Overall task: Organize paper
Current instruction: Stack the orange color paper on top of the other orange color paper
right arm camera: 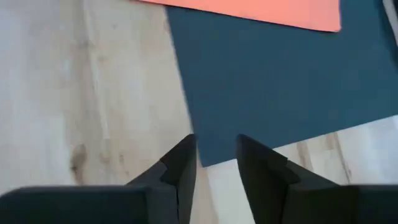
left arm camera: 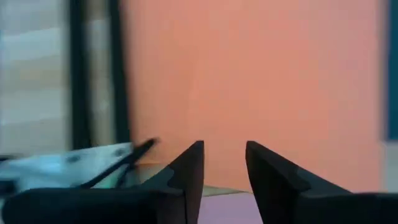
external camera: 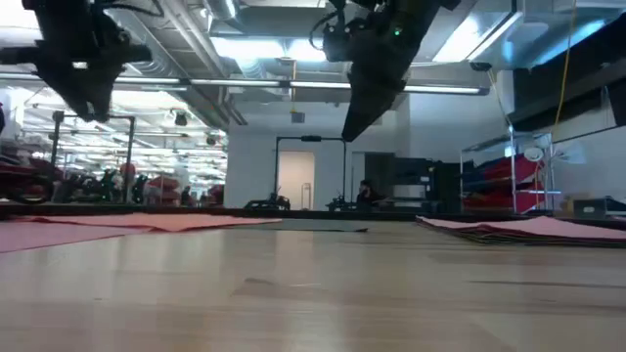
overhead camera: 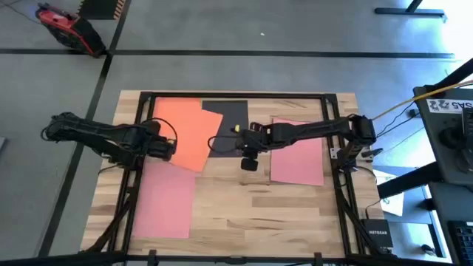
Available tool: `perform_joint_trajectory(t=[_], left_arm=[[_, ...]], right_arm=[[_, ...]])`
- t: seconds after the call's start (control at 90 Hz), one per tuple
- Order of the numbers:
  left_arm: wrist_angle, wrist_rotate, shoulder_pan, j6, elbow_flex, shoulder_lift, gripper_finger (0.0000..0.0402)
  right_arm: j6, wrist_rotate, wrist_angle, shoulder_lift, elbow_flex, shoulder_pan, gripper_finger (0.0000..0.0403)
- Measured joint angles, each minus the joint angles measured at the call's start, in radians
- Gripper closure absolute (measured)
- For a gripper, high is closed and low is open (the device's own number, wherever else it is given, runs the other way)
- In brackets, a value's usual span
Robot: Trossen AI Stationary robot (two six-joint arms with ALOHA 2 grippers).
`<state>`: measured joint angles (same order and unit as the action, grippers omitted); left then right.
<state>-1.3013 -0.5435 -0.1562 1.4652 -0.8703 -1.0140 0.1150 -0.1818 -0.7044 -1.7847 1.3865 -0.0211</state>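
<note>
The paper lies flat on the wooden table (overhead camera: pixel 244 214). An orange sheet (overhead camera: pixel 185 131) sits at the far left, and its right edge overlaps a black sheet (overhead camera: pixel 229 118). One pink sheet (overhead camera: pixel 298 154) lies on the right and another (overhead camera: pixel 166 201) at the near left. My left gripper (overhead camera: pixel 174 148) hovers over the orange sheet's (left arm camera: pixel 261 74) near edge, narrowly open, nothing between its fingers. My right gripper (overhead camera: pixel 216 142) hangs over the black sheet's (right arm camera: pixel 280 81) near corner, also narrowly open and holding nothing. In the low view both grippers (external camera: pixel 88 98) (external camera: pixel 349 132) are well above the tabletop.
A dark metal frame (overhead camera: pixel 236 94) runs around the tabletop, with rails along the left and right sides. The near middle of the table shows bare wood. A red tool (overhead camera: pixel 63 24) lies on the floor beyond the far left corner, and equipment stands off the right edge.
</note>
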Motion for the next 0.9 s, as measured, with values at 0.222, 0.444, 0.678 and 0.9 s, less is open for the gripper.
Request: perform_joint_trajectory(t=[0.222,0.444,0.678,0.9], left_arm=[[0.369,-0.035,0.027,-0.312,0.0,-0.04,0.0394],[0.646,0.006,0.12,-0.59,0.0,-0.122,0.0401],[0.817,0.105,0.184,-0.741,0.0,-0.222,0.0402],[0.952,0.197,0.2,-0.813,0.0,-0.31,0.0401]], right_arm=[[-0.017,0.01,-0.002,0.0,-0.025,-0.057,0.0394],[0.061,0.108,0.207,0.0,-0.162,-0.098,0.0401],[0.149,0.101,0.559,0.0,-0.369,-0.124,0.0402],[0.175,0.095,0.811,-0.04,-0.471,-0.139,0.0403]])
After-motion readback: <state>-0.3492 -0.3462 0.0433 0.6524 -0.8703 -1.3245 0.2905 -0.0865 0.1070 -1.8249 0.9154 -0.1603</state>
